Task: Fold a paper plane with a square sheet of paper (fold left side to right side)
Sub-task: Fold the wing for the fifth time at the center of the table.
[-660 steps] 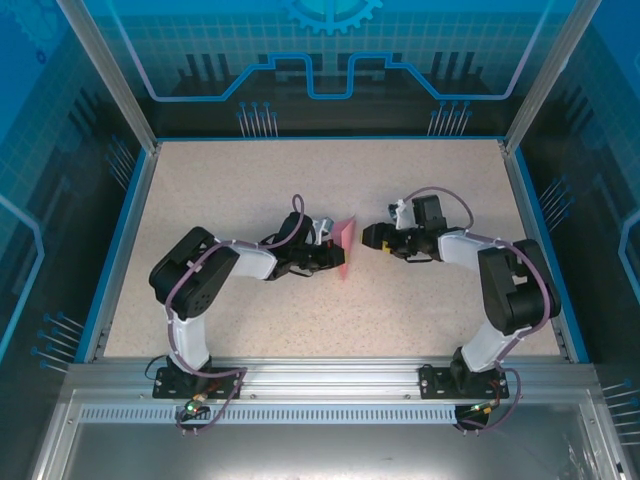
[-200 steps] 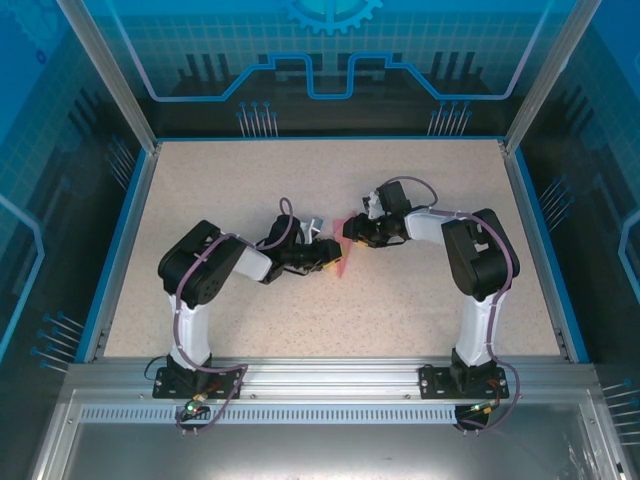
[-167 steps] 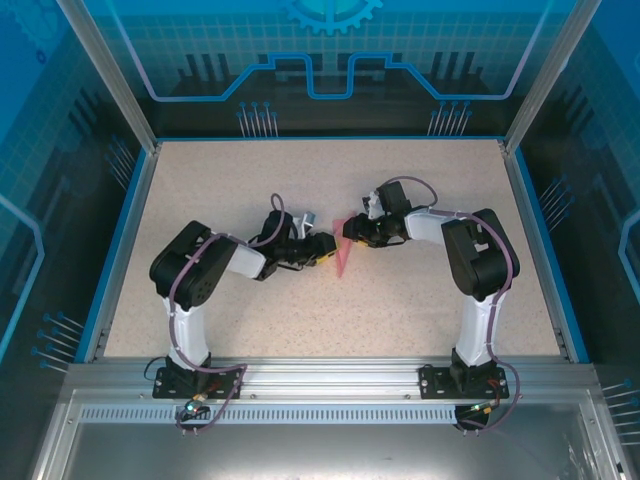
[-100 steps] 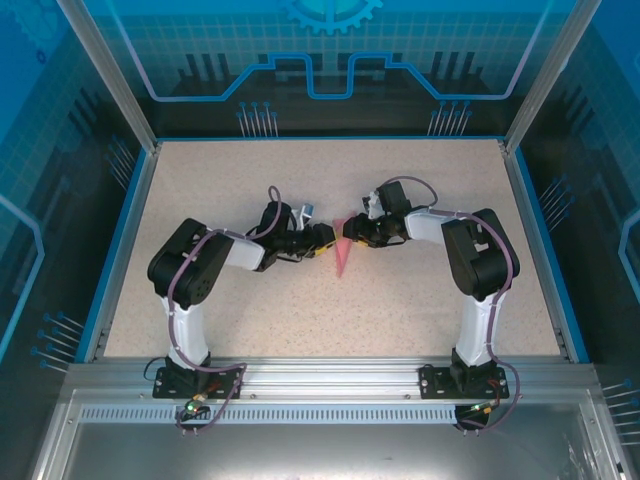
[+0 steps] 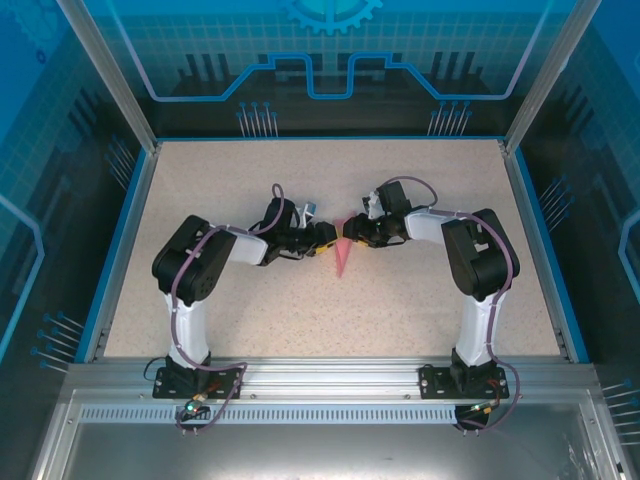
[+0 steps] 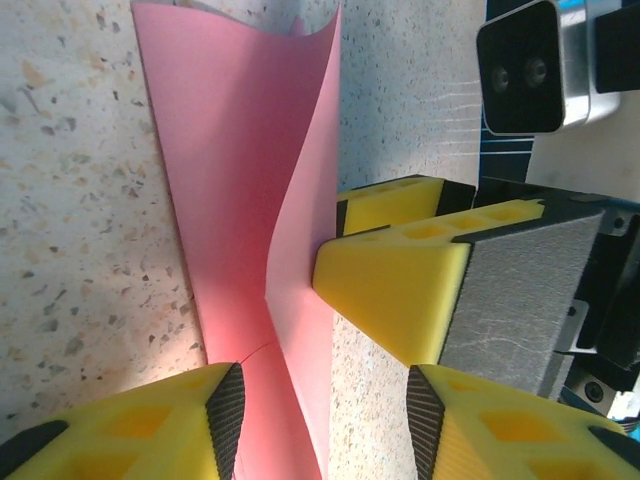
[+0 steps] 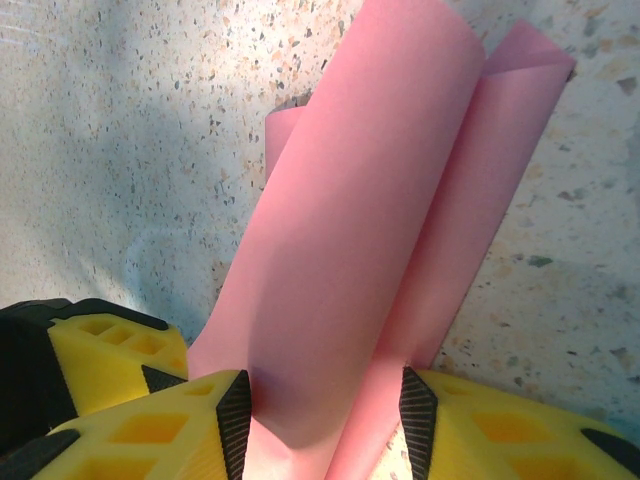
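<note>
The sheet of paper lies mid-bench as a narrow pink wedge, its long axis running 12 to 6 o'clock with the point toward 6 and one flap standing curled. The left gripper sits at 9 o'clock of the wide end, fingers spread astride it. The right gripper is at 2 o'clock, fingers likewise apart. Folding toward 3 o'clock probably suits the left arm, which is on that side

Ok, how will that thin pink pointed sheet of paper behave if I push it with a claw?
Probably floppy: the thin pink pointed sheet of paper has a flap curving up, not lying flat. Likely light, so a nudge would slide or buckle it. It bows in a soft roll between the right claw's fingers, so it may spring back.
</note>
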Controlling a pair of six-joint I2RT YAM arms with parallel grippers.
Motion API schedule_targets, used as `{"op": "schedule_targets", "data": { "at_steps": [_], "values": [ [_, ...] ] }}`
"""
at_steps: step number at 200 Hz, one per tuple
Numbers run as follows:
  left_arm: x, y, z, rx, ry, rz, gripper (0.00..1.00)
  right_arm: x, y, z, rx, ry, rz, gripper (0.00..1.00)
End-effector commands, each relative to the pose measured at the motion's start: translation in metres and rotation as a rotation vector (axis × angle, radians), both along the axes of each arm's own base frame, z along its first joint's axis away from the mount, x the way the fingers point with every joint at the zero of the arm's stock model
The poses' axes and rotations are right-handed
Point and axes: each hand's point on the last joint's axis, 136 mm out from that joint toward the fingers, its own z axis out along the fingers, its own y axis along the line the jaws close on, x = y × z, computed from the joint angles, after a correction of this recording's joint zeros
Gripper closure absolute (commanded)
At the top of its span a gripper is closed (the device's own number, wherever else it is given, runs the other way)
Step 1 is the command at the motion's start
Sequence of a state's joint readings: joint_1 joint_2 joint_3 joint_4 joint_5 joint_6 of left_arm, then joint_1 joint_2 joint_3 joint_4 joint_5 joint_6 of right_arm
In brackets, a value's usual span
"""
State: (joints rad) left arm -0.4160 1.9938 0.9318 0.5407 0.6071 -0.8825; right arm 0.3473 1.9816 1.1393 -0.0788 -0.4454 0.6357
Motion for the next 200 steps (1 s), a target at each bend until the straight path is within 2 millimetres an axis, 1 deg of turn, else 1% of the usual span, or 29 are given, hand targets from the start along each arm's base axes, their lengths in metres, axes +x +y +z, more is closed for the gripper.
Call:
{"op": "schedule_targets", "data": {
  "at_steps": [1, 64, 121, 138, 149, 185, 200],
  "values": [
    [0.006, -0.001, -0.006, 0.007, -0.001, -0.02, 0.52, -0.02, -0.006, -0.034, -0.067, 0.096, 0.009, 0.53],
    [0.015, -0.007, -0.012, 0.011, 0.007, -0.033, 0.64, -0.021, -0.006, -0.034, -0.065, 0.099, 0.01, 0.53],
    [0.023, -0.006, -0.016, 0.041, -0.008, -0.033, 0.87, -0.021, -0.005, -0.031, -0.059, 0.094, 0.015, 0.53],
    [0.024, -0.005, -0.02, 0.053, -0.013, -0.036, 0.93, -0.02, -0.004, -0.025, -0.05, 0.078, 0.021, 0.52],
    [0.025, -0.004, -0.023, 0.057, -0.015, -0.038, 0.95, -0.018, -0.003, -0.02, -0.041, 0.066, 0.023, 0.52],
    [0.027, -0.006, -0.025, 0.047, -0.025, -0.048, 0.96, -0.011, -0.002, 0.001, -0.001, 0.018, 0.025, 0.49],
    [0.027, -0.006, -0.027, 0.046, -0.024, -0.05, 0.96, -0.006, -0.008, 0.009, -0.003, -0.007, 0.015, 0.47]
  ]
}}
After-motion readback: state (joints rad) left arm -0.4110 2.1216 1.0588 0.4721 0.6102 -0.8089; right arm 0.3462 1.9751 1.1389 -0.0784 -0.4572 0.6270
